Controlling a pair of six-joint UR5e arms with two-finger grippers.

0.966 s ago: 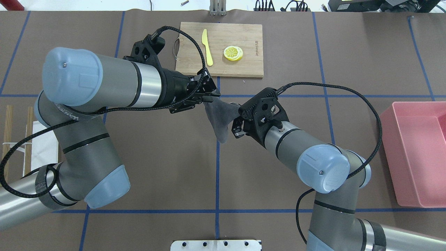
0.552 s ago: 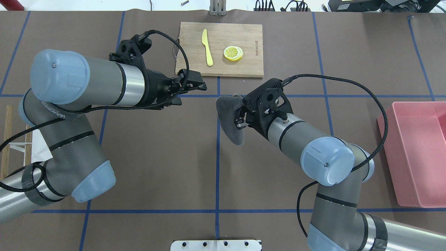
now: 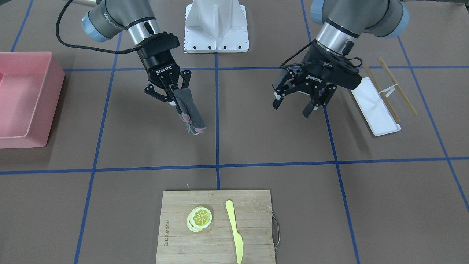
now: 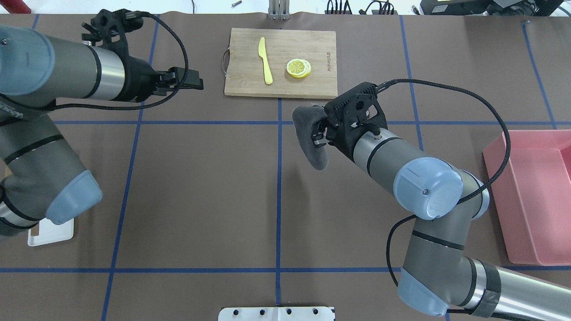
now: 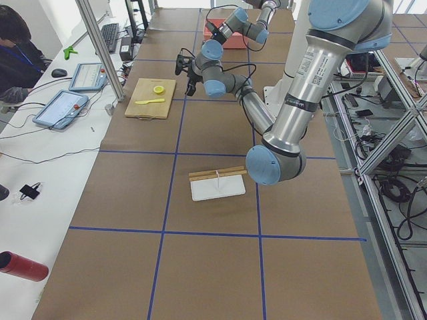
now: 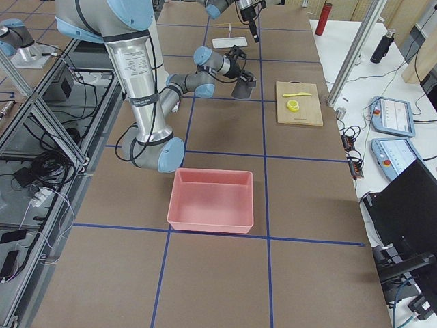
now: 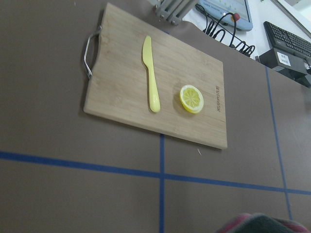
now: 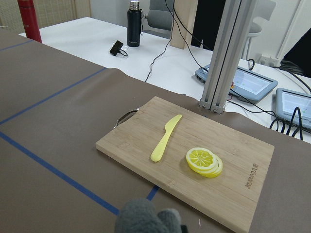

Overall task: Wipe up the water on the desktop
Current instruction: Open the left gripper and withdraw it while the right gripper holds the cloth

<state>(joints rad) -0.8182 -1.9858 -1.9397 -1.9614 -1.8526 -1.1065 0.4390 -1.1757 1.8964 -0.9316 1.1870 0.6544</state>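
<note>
Now we see the right gripper [image 3: 175, 96] clenched on a grey cloth [image 3: 189, 113], which hangs down from its fingers in a folded strip with a bit of pink showing at the lower end. That end hangs in the air above the desktop [image 4: 200, 187], the wide brown surface crossed by blue tape lines that spreads under both arms. The cloth is just beside the central tape line, on the robot's right of it, and near the cutting board [image 4: 281, 62]. On the board lie a yellow knife [image 4: 265, 60] and some lemon slices [image 4: 299, 67], apart from each other. The left gripper [image 3: 292, 106] is spread wide and grasps nothing, well apart from the cloth. Close to it lies a white tray [image 3: 375, 106] with two wooden sticks [image 3: 397, 86]. A pink bin [image 4: 531, 196] stands at the robot's far right.
</note>
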